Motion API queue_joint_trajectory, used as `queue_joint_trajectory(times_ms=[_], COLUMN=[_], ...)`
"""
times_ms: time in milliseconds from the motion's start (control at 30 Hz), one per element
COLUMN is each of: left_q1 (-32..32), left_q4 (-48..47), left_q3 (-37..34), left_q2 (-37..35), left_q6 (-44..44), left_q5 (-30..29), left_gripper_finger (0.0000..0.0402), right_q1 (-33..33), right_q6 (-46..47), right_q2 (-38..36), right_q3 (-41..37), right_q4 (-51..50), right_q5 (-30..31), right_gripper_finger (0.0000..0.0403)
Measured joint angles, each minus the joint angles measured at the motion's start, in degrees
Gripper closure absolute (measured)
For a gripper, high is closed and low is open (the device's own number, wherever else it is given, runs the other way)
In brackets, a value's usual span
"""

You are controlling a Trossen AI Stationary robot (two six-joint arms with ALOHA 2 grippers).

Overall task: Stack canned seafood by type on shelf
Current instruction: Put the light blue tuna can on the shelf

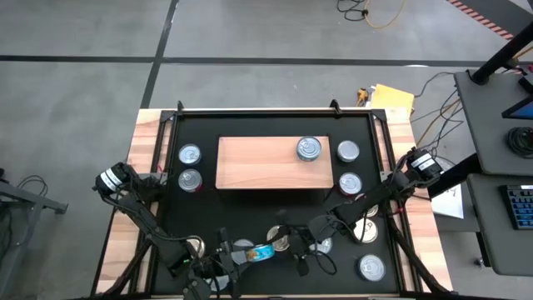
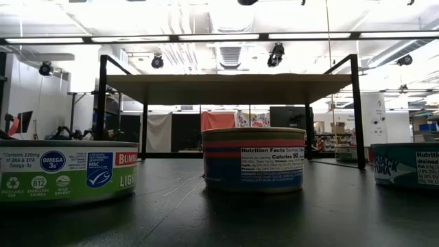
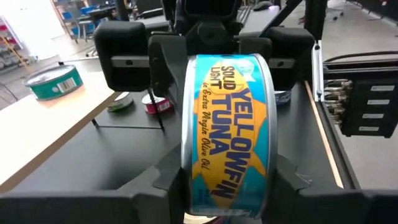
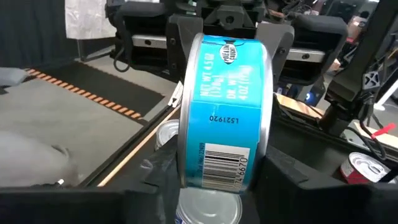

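You get bright, even ceiling strip light (image 2: 219,36) overhead; it blows out white in the low view. Shadows stay soft. The near can (image 3: 227,134) at the wrist blurs slightly.

High view straight down over the whole tabletop (image 1: 166,167), low view level at the surface facing the room, very near 3 cans, 2 wrist views facing each other, close on 1 shared blue tuna can (image 3: 227,130).
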Motion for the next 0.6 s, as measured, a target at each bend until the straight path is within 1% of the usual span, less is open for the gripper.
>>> queue_joint_trajectory(times_ms=[67, 167, 267, 300, 367, 400, 467, 533, 600], left_q1=[-0.02, 0.10, -0.15, -0.27, -0.33, -0.40, -0.39, -0.11, 0.86], left_q4=[0.08, 0.06, 0.05, 0.00, 0.10, -0.10, -0.49, -0.68, -0.65], left_q3=[0.00, 0.00, -0.01, -0.05, -0.07, -0.07, -0.08, -0.13, -0.13], left_q2=[0.00, 0.00, -0.45, -1.06, -2.93, -3.95, -5.78, -8.07, -10.81], left_q6=[-0.77, -3.12, -7.22, -8.77, -12.08, -13.30, -14.53, -14.65, -14.75], left_q5=[-2.45, -6.78, -14.14, -17.58, -21.28, -21.89, -21.32, -19.30, -16.45], left_gripper_finger=[0.0280, 0.0280, 0.0280, 0.0280, 0.0280, 0.0280, 0.0280, 0.0280, 0.0280], right_q1=[0.00, 0.08, 0.32, 0.56, 1.16, 1.52, 2.50, 3.81, 5.70], right_q6=[-0.03, -0.77, -1.32, -1.29, -0.78, -0.51, -0.58, -2.49, -6.41], right_q2=[0.00, -0.85, -4.31, -5.98, -9.25, -11.07, -14.47, -17.02, -18.67], right_q3=[0.02, 0.09, 0.09, 0.06, 0.00, 0.00, 0.00, 0.00, 0.00], right_q4=[0.27, -1.22, -8.40, -11.73, -17.47, -20.02, -23.60, -25.38, -25.92], right_q5=[0.98, 5.73, 12.55, 14.62, 19.31, 21.38, 25.91, 29.46, 31.13], right_gripper_finger=[0.0195, 0.0140, 0.0102, 0.0093, 0.0080, 0.0075, 0.0071, 0.0070, 0.0072])
